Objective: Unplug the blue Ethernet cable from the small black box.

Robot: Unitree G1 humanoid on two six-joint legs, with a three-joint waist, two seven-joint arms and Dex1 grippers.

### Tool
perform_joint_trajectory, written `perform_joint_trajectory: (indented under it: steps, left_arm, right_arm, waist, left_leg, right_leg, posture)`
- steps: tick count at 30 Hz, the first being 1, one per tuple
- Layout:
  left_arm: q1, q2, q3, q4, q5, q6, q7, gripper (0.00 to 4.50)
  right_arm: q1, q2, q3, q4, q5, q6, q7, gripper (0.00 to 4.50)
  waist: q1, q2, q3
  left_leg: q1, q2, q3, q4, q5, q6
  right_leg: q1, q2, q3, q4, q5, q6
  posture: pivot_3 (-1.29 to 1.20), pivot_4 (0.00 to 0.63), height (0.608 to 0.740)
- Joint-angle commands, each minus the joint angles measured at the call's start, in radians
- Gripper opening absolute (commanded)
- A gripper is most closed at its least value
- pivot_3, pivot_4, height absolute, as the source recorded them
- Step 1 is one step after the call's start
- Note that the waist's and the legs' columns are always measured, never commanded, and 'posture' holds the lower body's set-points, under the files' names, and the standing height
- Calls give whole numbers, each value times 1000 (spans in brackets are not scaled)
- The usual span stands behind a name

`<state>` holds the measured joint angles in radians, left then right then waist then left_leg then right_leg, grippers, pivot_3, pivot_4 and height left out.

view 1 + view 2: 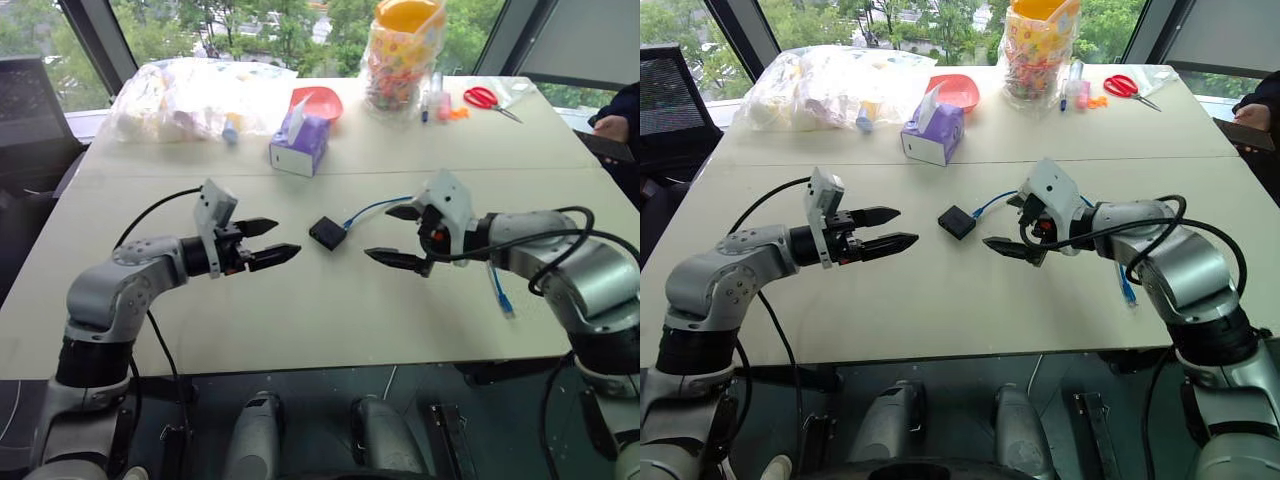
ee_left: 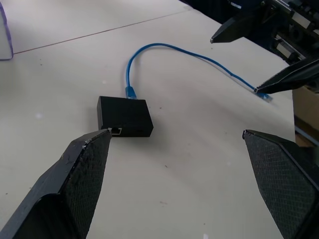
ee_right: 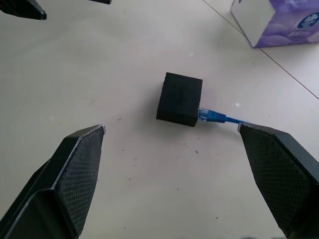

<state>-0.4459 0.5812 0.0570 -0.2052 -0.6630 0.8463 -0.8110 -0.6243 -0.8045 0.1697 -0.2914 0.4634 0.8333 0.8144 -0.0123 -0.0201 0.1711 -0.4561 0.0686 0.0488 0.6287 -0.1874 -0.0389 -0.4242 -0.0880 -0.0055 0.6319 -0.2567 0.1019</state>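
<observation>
Both grippers, left (image 1: 272,242) and right (image 1: 398,236), are hovering with fingers spread, flanking the small black box (image 1: 327,233) still holding the blue Ethernet cable (image 1: 375,209).

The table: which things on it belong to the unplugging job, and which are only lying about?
For the job:
- blue Ethernet cable, plugged in
- small black box
- left hand, open
- right hand, open

Lying about:
- purple tissue box
- red scissors
- red bowl
- plastic bags
</observation>
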Motion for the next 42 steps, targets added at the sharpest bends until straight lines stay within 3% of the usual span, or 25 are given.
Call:
perform_joint_trajectory:
  steps: [1,4,10,14,17,28,37,40,42]
  left_arm:
    - [-7,-1,4,-28,2,-21,5,4451]
    - [-1,-4,-1,-26,8,-33,7,4451]
    - [37,-7,2,-47,21,-58,14,4451]
    - [69,-11,35,-70,28,-73,54,4451]
    - [105,-7,58,-107,17,-70,79,4451]
    - [197,-3,123,-206,1,-69,147,4451]
    - [214,4,135,-216,7,-81,160,4451]
    - [213,4,136,-212,11,-88,161,4500]
    - [215,2,136,-211,12,-93,164,4500]
  right_arm:
    - [-99,2,57,119,-75,-90,89,4500]
    - [-206,38,115,282,-134,-160,166,4500]
    - [-522,222,264,853,-331,-415,348,4500]
    - [-677,380,339,1252,-489,-624,357,4500]
    - [-719,440,392,1432,-608,-754,345,4500]
    - [-746,544,417,1630,-818,-856,319,4500]
    - [-741,597,348,1654,-851,-788,286,4500]
    - [-732,612,332,1658,-865,-775,277,3649]
    - [-729,619,325,1658,-871,-773,271,2592]
  waist:
    - [0,0,0]
    - [0,0,0]
    - [-5,1,1]
    - [-4,2,1]
    - [0,2,1]
    - [-9,2,1]
    - [-10,2,0]
    - [-22,2,0]
    - [-33,2,0]
  left_leg:
    - [0,0,0,0,0,0]
    - [0,0,0,0,0,0]
    - [0,0,1,1,0,0]
    - [0,0,1,-1,0,0]
    - [-1,0,1,-1,0,0]
    - [7,0,1,-1,2,-3]
    - [15,1,1,-3,2,-4]
    - [16,1,1,-3,2,-4]
    - [17,1,1,-3,2,-4]
  right_leg:
    - [0,0,0,0,0,0]
    - [0,0,0,0,0,0]
    - [-1,1,0,2,3,5]
    - [-2,1,0,2,3,6]
    - [-2,1,0,2,3,6]
    - [2,0,0,6,3,6]
    - [10,1,1,6,1,2]
    - [10,1,1,6,2,2]
    - [11,1,0,7,1,2]
  posture:
    - [0,150,735]
    - [0,150,735]
    - [0,150,735]
    - [0,150,735]
    - [0,150,735]
    - [0,150,735]
    - [0,150,735]
    - [0,150,735]
    - [0,150,735]
